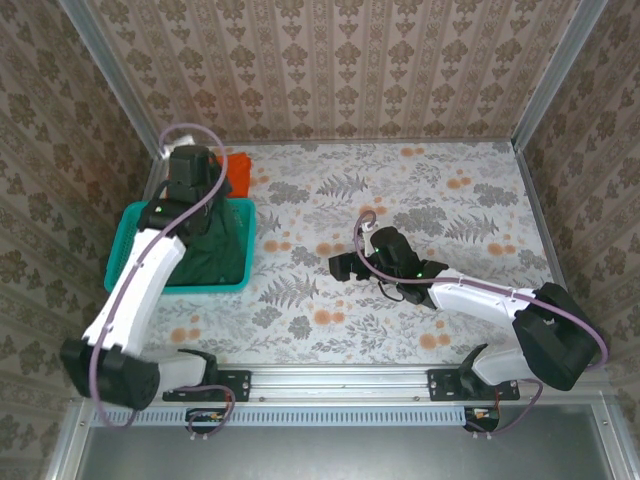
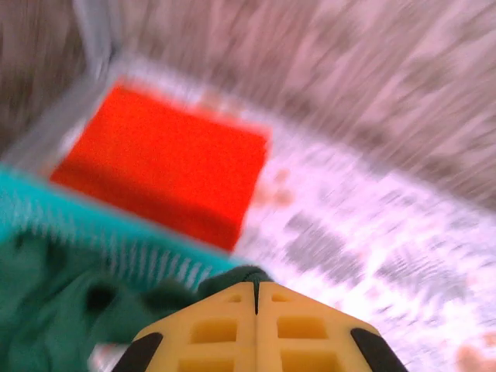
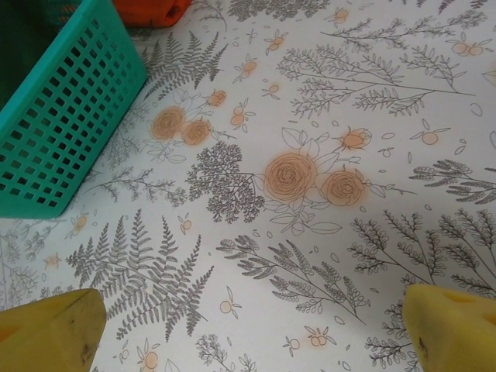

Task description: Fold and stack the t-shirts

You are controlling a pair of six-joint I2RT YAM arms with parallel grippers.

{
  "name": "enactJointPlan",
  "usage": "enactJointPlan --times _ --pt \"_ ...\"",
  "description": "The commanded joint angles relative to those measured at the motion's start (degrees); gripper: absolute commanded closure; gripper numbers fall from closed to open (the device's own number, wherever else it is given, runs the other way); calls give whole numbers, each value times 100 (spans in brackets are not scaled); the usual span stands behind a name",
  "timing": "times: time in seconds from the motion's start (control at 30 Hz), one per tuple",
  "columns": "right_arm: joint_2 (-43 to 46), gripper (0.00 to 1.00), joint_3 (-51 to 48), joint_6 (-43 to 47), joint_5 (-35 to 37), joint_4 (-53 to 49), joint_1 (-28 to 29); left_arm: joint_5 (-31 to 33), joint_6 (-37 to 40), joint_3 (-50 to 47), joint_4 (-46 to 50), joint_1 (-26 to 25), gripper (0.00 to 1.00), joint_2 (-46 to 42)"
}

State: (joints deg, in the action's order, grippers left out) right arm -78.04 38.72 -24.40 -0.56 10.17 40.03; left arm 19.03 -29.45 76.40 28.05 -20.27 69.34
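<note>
The dark green t-shirt (image 1: pixel 215 245) lies bunched in the teal mesh basket (image 1: pixel 130 235) at the left. My left gripper (image 1: pixel 212 200) is over the basket's far end. In the blurred left wrist view its yellow fingers (image 2: pixel 209 329) are pressed together, and my left gripper (image 2: pixel 256 285) is shut on a fold of the green t-shirt (image 2: pixel 236 277). The orange t-shirt (image 1: pixel 238 172) lies folded flat on the table behind the basket, the same orange t-shirt (image 2: pixel 163 167) showing ahead of the left fingers. My right gripper (image 1: pixel 345 265) hovers open over the table's middle, with nothing between its fingers (image 3: pixel 46 333).
The basket (image 3: pixel 62 116) stands to the left of the right gripper, with the orange t-shirt (image 3: pixel 151 9) beyond it. The floral tablecloth (image 1: pixel 450 190) covers the table. Patterned walls and metal frame posts close in the back and both sides.
</note>
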Motion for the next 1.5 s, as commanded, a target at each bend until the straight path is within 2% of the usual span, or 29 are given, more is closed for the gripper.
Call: enactJointPlan --times 0.0,0.1,0.2,0.33,0.43,0.47,0.5,0.53,0.57,0.63,0.7,0.73,0.8,0.97,1.0,1.1,1.13,1.2,1.3,1.37,1.47 --pt "196 0 -108 -55 297 62 4 955 1522 883 -906 -1087 100 -344" --pt "349 1 -185 -15 400 111 5 867 2483 1828 -1352 -2134 100 -131" --pt "569 0 -313 55 574 181 -4 281 2999 2742 -1459 -2911 100 400" --pt "985 0 -547 40 904 293 -71 -623 2726 4362 -575 -3171 100 1735" --pt "1379 0 -809 -89 1130 444 -188 -890 2351 5414 170 -3168 100 2862" --pt "1511 1 -896 -156 1220 478 -233 -966 2259 5740 428 -3159 96 3204" --pt "1634 0 -995 -246 1293 508 -319 -1041 2130 6173 768 -3115 79 3631" --pt "1767 0 -1083 -370 1353 515 -434 -1059 1990 6578 1137 -3070 46 4095" --pt "1876 0 -1149 -493 1409 494 -530 -1018 1836 6908 1464 -3017 26 4449" --pt "2103 0 -1304 -879 1591 341 -838 -1091 1498 7567 2218 -2798 17 5212" --pt "2292 1 -1478 -1276 1526 237 -1226 -999 1007 7773 2871 -2519 7 5594" --pt "2379 0 -1558 -1493 1460 168 -1463 -1048 730 7660 3094 -2332 1 5636" --pt "2528 1 -1653 -1820 1451 -74 -1828 -1222 375 7098 3209 -2060 0 5462" --pt "2645 1 -1549 -2148 1467 -739 -2365 -1315 311 4004 1933 -1892 1 3872" --pt "2645 2 -1455 -2143 1454 -923 -2404 -1248 304 3627 1873 -1885 2 3611" --pt "2580 6 -1136 -1989 1278 -1371 -2443 -966 224 2609 1974 -1853 14 2908" --pt "2497 7 -999 -1958 1121 -1538 -2449 -902 201 2247 1998 -1834 18 2685" --pt "2279 11 -791 -1975 706 -1802 -2444 -695 117 1664 2122 -1799 20 2307" --pt "1772 17 -724 -2022 -397 -1864 -2428 -235 80 791 2230 -1754 14 1781" --pt "1369 18 -696 -1972 -947 -1873 -2334 -162 50 313 2238 -1671 10 1497" --pt "806 17 -468 -1694 -1230 -2037 -1977 -9 87 -139 2264 -1614 8 1311"
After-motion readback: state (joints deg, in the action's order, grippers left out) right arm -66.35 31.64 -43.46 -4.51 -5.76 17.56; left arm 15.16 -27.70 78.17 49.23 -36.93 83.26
